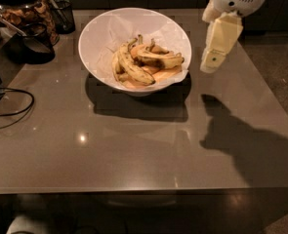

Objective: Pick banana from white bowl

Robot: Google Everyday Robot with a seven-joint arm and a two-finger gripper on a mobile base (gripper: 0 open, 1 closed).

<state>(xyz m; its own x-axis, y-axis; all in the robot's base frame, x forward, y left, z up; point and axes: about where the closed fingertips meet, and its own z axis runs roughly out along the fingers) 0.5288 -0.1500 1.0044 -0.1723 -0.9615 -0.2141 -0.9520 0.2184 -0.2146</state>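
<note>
The white bowl (102,38), wide and lined with crinkled white paper, stands at the back middle of the grey table. Several bananas lie in it. The banana (159,59), plump and yellow with a dark brown end, lies on the right side of the pile. A longer, slimmer spotted banana (133,69) lies to its left. My gripper (212,62), cream-coloured and hanging from the white arm at the top right, points down just right of the bowl's rim. It is above the table and touches nothing.
A glass jar (21,6) of snacks, a dark cup (33,45) and a black mesh holder (63,14) stand at the back left. A black cable (9,112) loops at the left edge. The table's front edge (143,190) runs across the bottom.
</note>
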